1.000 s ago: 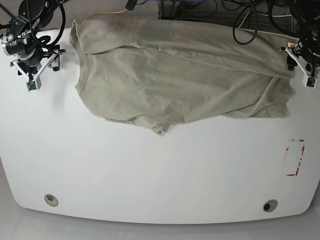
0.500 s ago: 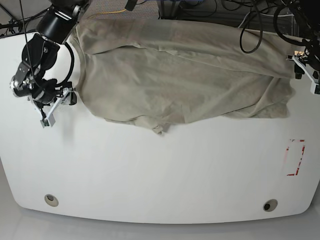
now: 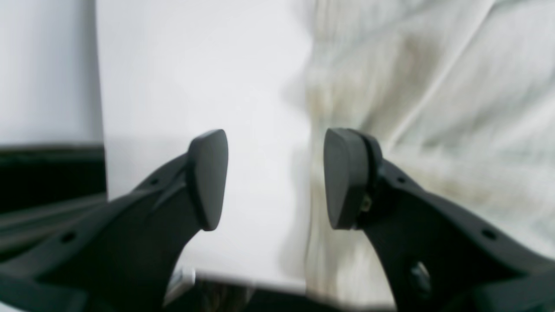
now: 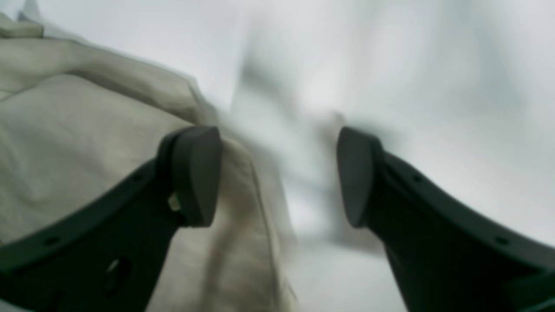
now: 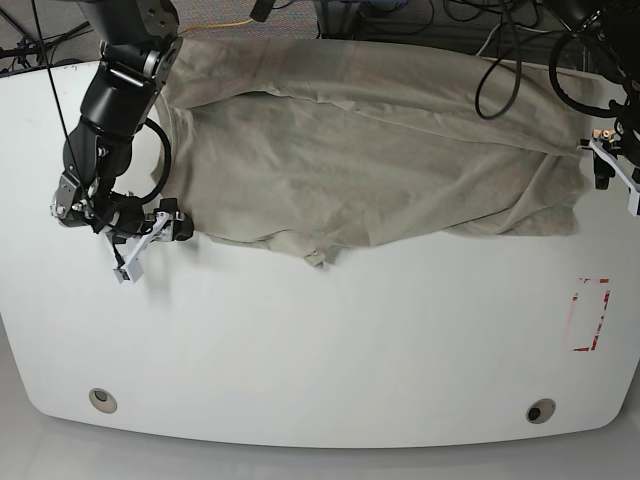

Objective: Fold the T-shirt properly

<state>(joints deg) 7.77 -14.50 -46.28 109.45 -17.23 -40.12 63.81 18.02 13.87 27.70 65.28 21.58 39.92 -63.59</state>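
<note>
The beige T-shirt (image 5: pixel 370 150) lies spread and wrinkled across the far half of the white table (image 5: pixel 320 340), with a small flap (image 5: pixel 316 258) at its front edge. My right gripper (image 5: pixel 143 246) is open beside the shirt's front-left corner. In the right wrist view the right gripper (image 4: pixel 277 173) is open and empty, with the shirt's edge (image 4: pixel 86 143) under its left finger. My left gripper (image 5: pixel 614 176) sits at the shirt's right edge. In the left wrist view the left gripper (image 3: pixel 277 177) is open and empty, over the line between bare table and cloth (image 3: pixel 433 108).
A red-marked rectangle (image 5: pixel 590 315) is on the table at the right. Two round holes (image 5: pixel 101 400) (image 5: pixel 540 411) sit near the front edge. Cables (image 5: pixel 500 40) hang behind the table's far edge.
My right arm swung forward along the shirt's left side, down to its front-left corner. My left gripper shifted a little forward and outward at the shirt's right edge. The shirt's left edge has not moved.
</note>
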